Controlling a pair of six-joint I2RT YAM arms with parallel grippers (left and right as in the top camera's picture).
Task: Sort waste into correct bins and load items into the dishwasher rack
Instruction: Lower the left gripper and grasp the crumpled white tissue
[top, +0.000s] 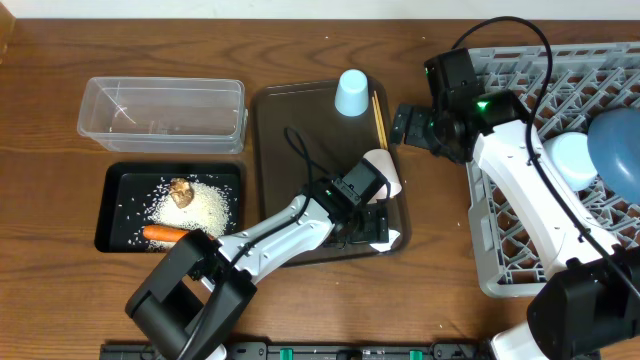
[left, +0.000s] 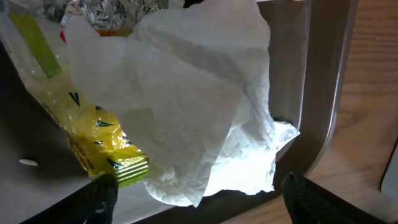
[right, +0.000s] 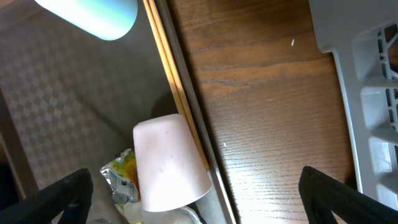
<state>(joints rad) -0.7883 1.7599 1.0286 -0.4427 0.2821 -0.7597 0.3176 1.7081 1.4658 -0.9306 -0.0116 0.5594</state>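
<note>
A crumpled white napkin (left: 186, 124) and a silver and yellow-green wrapper (left: 106, 146) lie in the front right corner of the brown tray (top: 290, 130). My left gripper (left: 199, 205) stands open just above them, one finger on each side of the napkin (top: 392, 238). The white cup (right: 168, 162) lies on its side beside the wooden chopsticks (right: 165, 62). My right gripper (right: 199, 202) hangs open over the cup and the tray's right rim. The light blue cup (top: 352, 92) stands upside down at the tray's back. In the rack (top: 520, 240) sit the dark blue bowl (top: 618, 140) and the pale blue bowl (top: 572, 155).
At the left, the clear tub (top: 160, 112) stands behind the black tray (top: 120, 190), which holds rice (top: 205, 205), a brown lump (top: 181, 190) and a carrot (top: 165, 234). A strip of bare wood (right: 267, 93) separates the brown tray from the rack.
</note>
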